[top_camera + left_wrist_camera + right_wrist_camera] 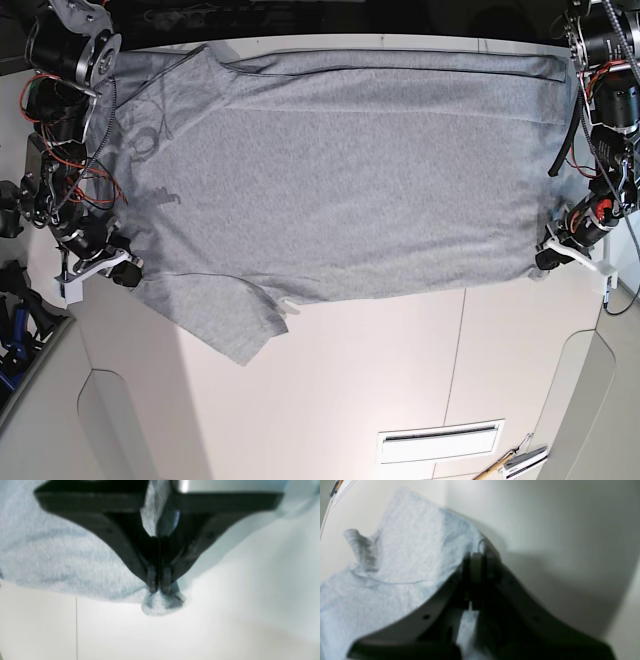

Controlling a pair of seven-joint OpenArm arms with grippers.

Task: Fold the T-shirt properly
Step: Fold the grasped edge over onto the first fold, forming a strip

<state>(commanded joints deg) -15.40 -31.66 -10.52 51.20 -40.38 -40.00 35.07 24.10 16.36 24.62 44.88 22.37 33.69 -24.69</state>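
Observation:
The light grey T-shirt [340, 170] lies spread flat on the white table [350, 390], plain side up, sleeves toward the left of the base view and hem toward the right. My left gripper [547, 259] is shut on the near hem corner. In the left wrist view, my left gripper [159, 590] pinches a small tuft of the T-shirt [50, 555] right at the table surface. My right gripper [128, 272] is shut on the shirt's edge by the near sleeve [235, 325]. In the right wrist view, my right gripper [480, 552] has the T-shirt [407, 555] clamped between its jaws.
The table has seam lines and a vent slot [440, 441] near the front. Some tools [510, 464] lie at the front right corner. The table's far edge runs right behind the shirt. Both arms' wiring stands at the left and right table edges.

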